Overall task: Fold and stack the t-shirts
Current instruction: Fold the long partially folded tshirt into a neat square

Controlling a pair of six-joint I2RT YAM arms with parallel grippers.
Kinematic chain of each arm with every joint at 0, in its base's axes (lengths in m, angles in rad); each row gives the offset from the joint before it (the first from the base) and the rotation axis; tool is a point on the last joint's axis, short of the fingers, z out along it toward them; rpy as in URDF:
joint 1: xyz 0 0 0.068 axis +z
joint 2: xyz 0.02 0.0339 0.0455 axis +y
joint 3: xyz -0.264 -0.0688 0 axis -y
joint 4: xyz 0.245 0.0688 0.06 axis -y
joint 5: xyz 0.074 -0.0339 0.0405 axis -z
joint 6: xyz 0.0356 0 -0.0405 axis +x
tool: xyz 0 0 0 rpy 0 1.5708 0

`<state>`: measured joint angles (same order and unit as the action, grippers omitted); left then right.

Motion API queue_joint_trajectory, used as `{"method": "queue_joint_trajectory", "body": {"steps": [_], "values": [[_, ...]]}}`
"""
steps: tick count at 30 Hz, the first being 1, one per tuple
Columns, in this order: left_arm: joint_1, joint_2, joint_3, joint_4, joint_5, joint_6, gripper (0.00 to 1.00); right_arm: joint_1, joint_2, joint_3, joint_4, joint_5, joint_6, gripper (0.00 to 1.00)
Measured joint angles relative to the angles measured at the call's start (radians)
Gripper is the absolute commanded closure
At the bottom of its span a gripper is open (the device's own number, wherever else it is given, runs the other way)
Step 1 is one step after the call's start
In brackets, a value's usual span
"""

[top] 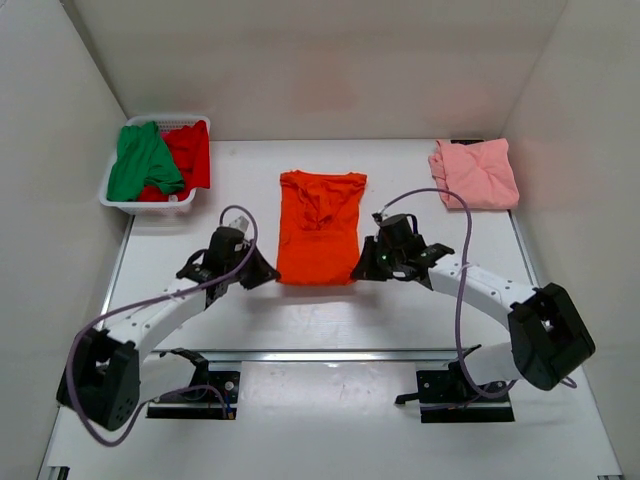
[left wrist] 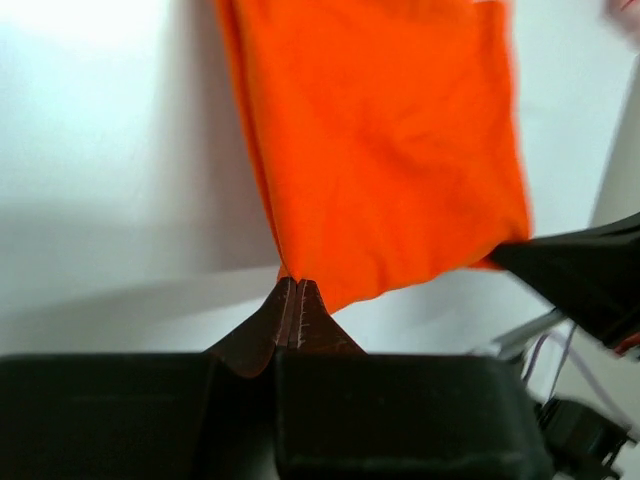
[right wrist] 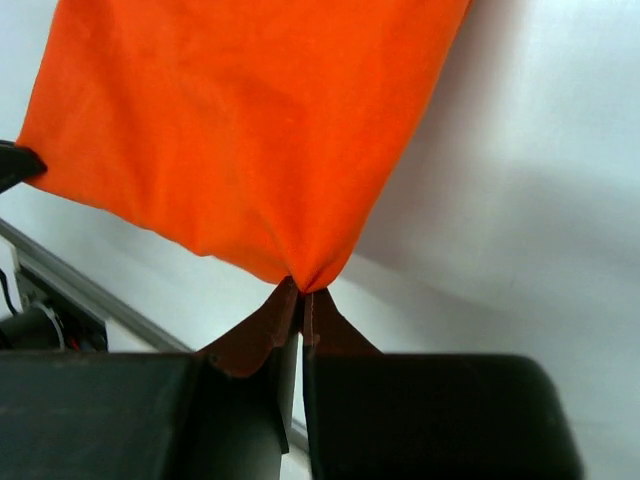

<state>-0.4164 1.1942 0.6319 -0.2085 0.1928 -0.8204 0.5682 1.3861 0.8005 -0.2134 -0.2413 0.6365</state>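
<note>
An orange t-shirt (top: 319,226) lies folded lengthwise in the middle of the table, sleeves tucked in. My left gripper (top: 272,273) is shut on its near left corner, and in the left wrist view the left gripper (left wrist: 293,283) pinches the orange t-shirt (left wrist: 385,140) at its hem. My right gripper (top: 357,271) is shut on the near right corner; the right wrist view shows the right gripper (right wrist: 303,291) pinching the bunched orange t-shirt (right wrist: 240,120). A folded pink t-shirt (top: 476,172) rests at the back right. Green (top: 143,162) and red (top: 190,150) t-shirts fill the basket.
A white plastic basket (top: 150,205) stands at the back left corner. White walls close in the table on three sides. A metal rail (top: 330,354) runs across the near side in front of the arm bases.
</note>
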Motion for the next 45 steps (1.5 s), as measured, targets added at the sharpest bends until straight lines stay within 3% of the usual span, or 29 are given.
{"method": "queue_joint_trajectory", "body": {"steps": [4, 9, 17, 21, 33, 45], "values": [[-0.013, -0.167, -0.114, -0.111, 0.016, -0.008, 1.0, 0.027, -0.087, -0.086, -0.042, -0.025, 0.015, 1.0], [-0.017, -0.344, -0.147, -0.204, 0.068, -0.009, 1.0, 0.032, -0.173, -0.141, -0.086, -0.072, 0.021, 1.0], [-0.015, -0.35, -0.143, -0.269, 0.12, -0.006, 1.0, 0.027, -0.201, -0.121, -0.151, -0.124, 0.009, 1.0], [0.014, -0.238, -0.058, -0.285, 0.135, 0.018, 1.0, -0.01, -0.142, -0.017, -0.195, -0.158, -0.04, 1.0], [0.159, 0.237, 0.398, -0.2, 0.183, 0.099, 1.0, -0.185, 0.231, 0.456, -0.277, -0.241, -0.233, 1.0], [0.24, 0.627, 0.659, -0.045, 0.197, 0.082, 1.0, -0.288, 0.694, 0.993, -0.331, -0.298, -0.308, 1.0]]}}
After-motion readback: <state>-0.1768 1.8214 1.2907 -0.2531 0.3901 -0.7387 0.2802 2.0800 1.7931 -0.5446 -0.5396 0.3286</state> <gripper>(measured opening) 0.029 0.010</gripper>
